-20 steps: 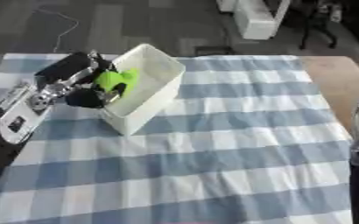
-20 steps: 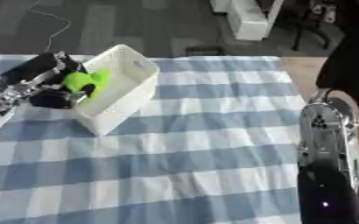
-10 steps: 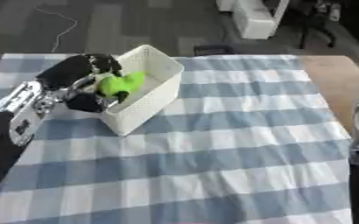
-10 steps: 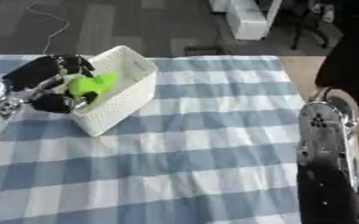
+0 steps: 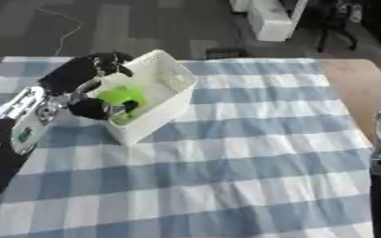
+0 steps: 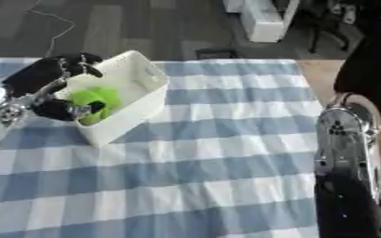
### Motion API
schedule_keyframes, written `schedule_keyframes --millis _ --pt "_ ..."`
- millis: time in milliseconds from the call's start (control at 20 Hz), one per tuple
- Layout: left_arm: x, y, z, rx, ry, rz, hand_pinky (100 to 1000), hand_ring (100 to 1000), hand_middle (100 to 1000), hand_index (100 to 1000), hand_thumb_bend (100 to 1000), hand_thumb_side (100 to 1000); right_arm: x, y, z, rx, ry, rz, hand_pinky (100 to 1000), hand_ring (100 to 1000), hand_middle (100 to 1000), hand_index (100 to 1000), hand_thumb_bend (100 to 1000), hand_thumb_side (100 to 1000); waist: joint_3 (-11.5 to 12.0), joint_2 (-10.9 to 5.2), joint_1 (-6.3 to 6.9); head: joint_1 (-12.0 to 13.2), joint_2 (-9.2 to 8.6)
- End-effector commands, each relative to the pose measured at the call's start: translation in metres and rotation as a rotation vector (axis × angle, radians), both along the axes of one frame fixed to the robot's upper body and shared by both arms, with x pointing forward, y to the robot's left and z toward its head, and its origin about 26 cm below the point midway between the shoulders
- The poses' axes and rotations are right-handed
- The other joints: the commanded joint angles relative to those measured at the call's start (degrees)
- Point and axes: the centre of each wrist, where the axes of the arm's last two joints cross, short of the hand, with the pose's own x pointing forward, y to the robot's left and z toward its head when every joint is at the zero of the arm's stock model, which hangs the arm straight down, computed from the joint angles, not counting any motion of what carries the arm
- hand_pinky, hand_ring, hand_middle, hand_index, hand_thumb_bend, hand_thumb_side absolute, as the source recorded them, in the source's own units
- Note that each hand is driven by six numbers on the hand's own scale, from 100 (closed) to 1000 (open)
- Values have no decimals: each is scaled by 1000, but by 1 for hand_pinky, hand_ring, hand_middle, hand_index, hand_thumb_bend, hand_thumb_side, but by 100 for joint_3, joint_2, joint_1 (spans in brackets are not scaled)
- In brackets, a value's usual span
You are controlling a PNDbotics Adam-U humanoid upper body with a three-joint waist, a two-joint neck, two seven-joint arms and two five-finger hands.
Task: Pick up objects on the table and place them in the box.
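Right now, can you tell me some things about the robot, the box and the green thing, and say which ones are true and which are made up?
1. The green object is in the white box. True.
2. The left hand is at the box's near side, by the green object. True.
3. The box is red. False: it is white.
4. The tablecloth is plain yellow. False: it is blue and white checked.
5. The box stands at the right side of the table. False: it is at the left, toward the far edge.
6. The right arm shows at the right edge, away from the box. True.
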Motion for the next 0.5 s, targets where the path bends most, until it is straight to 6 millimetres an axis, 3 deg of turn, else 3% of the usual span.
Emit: schedule_keyframes --millis 50,200,300,350,400,500 --pt "0 -9 28 -108 -85 -35 100 897 871 839 384 906 -3 -1 9 -8 -36 -1 371 478 587 724 100 971 28 -110 48 -49 -16" --pt "-15 -27 52 -347 -121 -114 100 872 855 874 397 869 -3 -3 8 -12 -34 -10 371 478 587 724 100 971 84 -115 60 -127 -33" --pt "-35 -39 69 -511 -116 -200 100 861 848 890 378 849 -3 -6 7 -20 -32 -23 368 478 589 723 100 970 156 -126 64 -231 -30" --pt "-48 -44 76 -581 -108 -249 100 857 846 891 413 898 -3 -8 6 -29 -29 -30 366 479 589 723 100 969 205 -137 62 -291 -31" --pt "-61 -47 82 -638 -97 -292 111 850 838 891 364 840 -3 -10 5 -38 -27 -37 365 479 590 723 100 969 249 -149 57 -335 -39" --pt "-84 -49 86 -734 -84 -356 147 829 818 890 338 845 -3 -13 3 -49 -21 -52 364 479 589 720 100 968 340 -186 42 -412 -47"
